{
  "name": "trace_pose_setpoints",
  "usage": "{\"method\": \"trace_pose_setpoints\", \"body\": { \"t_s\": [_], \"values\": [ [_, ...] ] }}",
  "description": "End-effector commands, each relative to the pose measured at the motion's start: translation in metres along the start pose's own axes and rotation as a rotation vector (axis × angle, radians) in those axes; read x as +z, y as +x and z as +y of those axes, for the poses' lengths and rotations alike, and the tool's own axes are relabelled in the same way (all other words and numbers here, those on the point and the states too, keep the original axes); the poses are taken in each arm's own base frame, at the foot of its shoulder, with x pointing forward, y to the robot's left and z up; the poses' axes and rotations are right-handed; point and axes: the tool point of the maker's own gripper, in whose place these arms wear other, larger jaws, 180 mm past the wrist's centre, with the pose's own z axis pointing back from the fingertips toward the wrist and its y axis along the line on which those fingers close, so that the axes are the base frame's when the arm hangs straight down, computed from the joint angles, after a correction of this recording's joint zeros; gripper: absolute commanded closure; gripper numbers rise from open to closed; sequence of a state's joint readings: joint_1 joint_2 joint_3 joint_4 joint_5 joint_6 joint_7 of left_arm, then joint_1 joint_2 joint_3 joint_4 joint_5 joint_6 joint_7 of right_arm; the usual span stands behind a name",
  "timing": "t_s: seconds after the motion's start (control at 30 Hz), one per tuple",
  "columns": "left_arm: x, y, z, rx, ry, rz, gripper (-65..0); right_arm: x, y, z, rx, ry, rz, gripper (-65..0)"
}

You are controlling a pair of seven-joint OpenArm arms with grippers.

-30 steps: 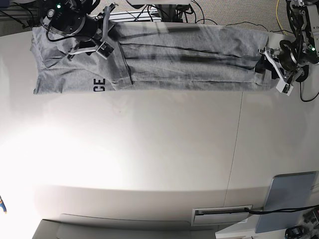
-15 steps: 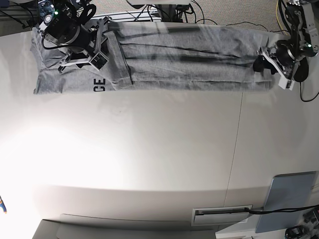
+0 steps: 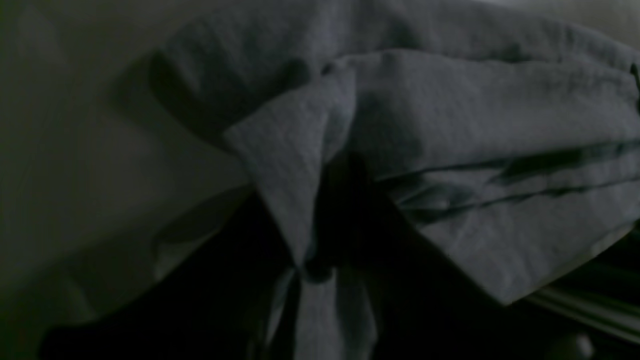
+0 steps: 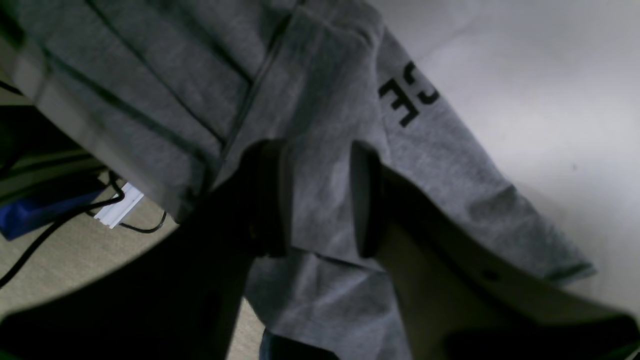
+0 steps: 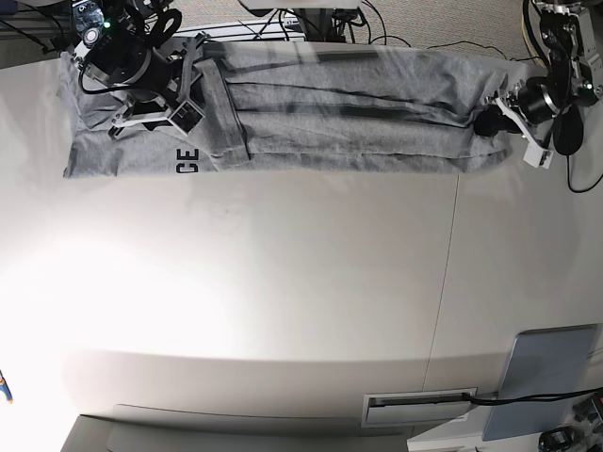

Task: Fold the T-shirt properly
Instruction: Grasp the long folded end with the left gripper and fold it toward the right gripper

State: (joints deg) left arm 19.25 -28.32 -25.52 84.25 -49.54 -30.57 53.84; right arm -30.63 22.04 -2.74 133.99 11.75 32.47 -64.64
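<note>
T-shirt (image 5: pixel 330 113) lies in a long folded strip along the surface's (image 5: pixel 311 311) far edge. Left tool (image 5: pixel 497 121) pinches its hem; right tool (image 4: pixel 317 200) straddles cloth, jaws parted.

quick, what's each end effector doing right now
Left end effector: closed on the T-shirt, pinching its bunched edge.
Right end effector: open, its fingers standing apart over the shirt's fabric.

Left hand (image 3: pixel 310 270) in plain view at T-shirt's edge.
</note>
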Motion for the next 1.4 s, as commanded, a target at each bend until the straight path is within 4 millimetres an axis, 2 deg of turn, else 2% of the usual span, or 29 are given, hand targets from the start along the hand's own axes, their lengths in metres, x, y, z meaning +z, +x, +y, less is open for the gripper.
{"method": "trace_pose_setpoints", "body": {
  "t_s": [0.0,0.1,0.17,0.33,0.43,0.53,0.7,0.87,0.93,1.13,1.37],
  "values": [
    [0.007,0.010,0.015,-0.039,0.067,0.017,0.0,0.004,0.006,-0.005,0.016,-0.023,-0.028,-19.6],
    [0.014,0.029,0.031,-0.065,0.157,0.015,0.0,0.004,0.006,-0.010,0.023,-0.053,-0.026,-19.6],
    [0.019,0.040,0.034,-0.098,0.205,0.015,0.0,0.004,0.005,-0.015,0.015,-0.081,-0.020,-19.6],
    [0.033,0.055,0.022,-0.186,0.287,0.029,0.0,0.006,0.003,-0.030,0.012,-0.162,-0.010,-19.6],
    [0.045,0.065,0.006,-0.233,0.334,0.006,0.0,0.007,0.003,-0.037,0.012,-0.199,-0.010,-19.6],
    [0.052,0.070,-0.026,-0.277,0.324,-0.057,0.0,0.008,0.003,-0.039,0.016,-0.210,-0.008,-19.6],
    [0.049,0.050,-0.097,-0.298,0.179,-0.113,0.0,0.008,0.008,-0.039,0.019,-0.211,-0.034,-19.6],
    [0.037,0.028,-0.177,-0.345,-0.011,-0.125,0.0,0.008,0.009,-0.042,0.005,-0.225,-0.039,-19.6],
    [0.026,0.023,-0.199,-0.322,-0.050,-0.129,0.0,0.009,0.008,-0.046,-0.007,-0.251,-0.034,-19.6],
    [-0.001,0.024,-0.255,-0.338,-0.101,-0.158,0.0,0.024,-0.008,-0.084,0.010,-0.470,0.057,-19.6],
    [-0.025,0.016,-0.312,-0.355,-0.227,-0.142,0.0,0.061,-0.033,-0.139,-0.065,-0.691,0.117,-19.6]
  ]
}}
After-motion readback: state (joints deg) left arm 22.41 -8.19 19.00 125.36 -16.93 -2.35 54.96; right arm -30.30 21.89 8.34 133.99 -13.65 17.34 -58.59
